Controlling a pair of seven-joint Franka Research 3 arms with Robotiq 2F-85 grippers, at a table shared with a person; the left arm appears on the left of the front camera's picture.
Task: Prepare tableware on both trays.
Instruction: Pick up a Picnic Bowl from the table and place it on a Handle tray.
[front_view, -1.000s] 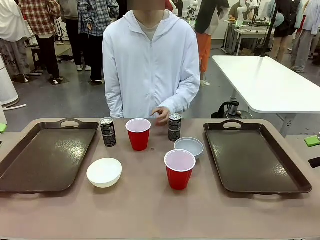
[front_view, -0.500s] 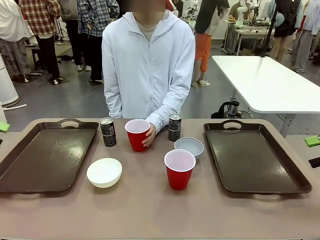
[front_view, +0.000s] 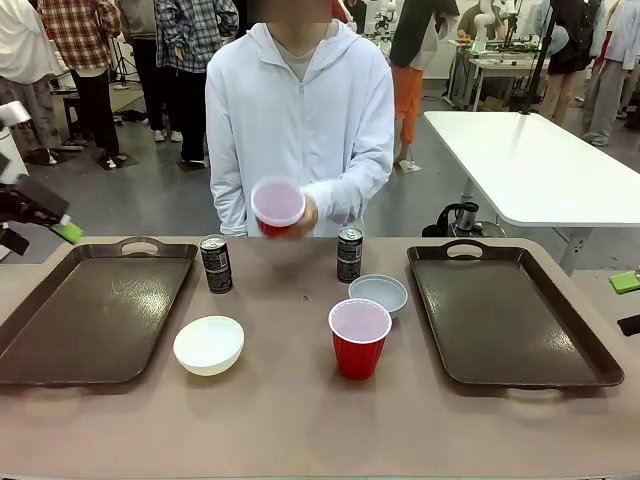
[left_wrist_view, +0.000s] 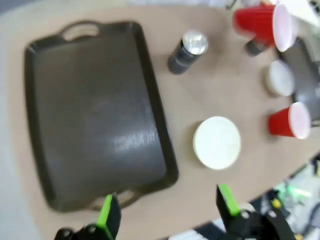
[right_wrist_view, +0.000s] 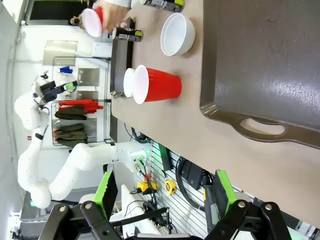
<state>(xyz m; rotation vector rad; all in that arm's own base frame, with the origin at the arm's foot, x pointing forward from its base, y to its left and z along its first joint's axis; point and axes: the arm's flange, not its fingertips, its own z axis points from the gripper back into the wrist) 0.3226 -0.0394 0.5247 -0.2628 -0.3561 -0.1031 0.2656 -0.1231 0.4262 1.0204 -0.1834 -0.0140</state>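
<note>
Left gripper (left_wrist_view: 167, 207) wide open, empty; cream bowl (left_wrist_view: 216, 142) near at 1 o'clock, beside tray (left_wrist_view: 95, 115). Right gripper (right_wrist_view: 164, 192) likewise open, empty. Left arm judged nearer.

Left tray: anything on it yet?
No. The left tray shows a bare floor with just light scuffs, in the front and left wrist views. The can and cream bowl stand on the table beside it. No part of the floor is covered.

My surface (front_view: 300, 430) is tan. Beyond it I see a grey floor (front_view: 150, 205), a white table (front_view: 540, 165) to my right, and people (front_view: 75, 60) standing farther back.
</note>
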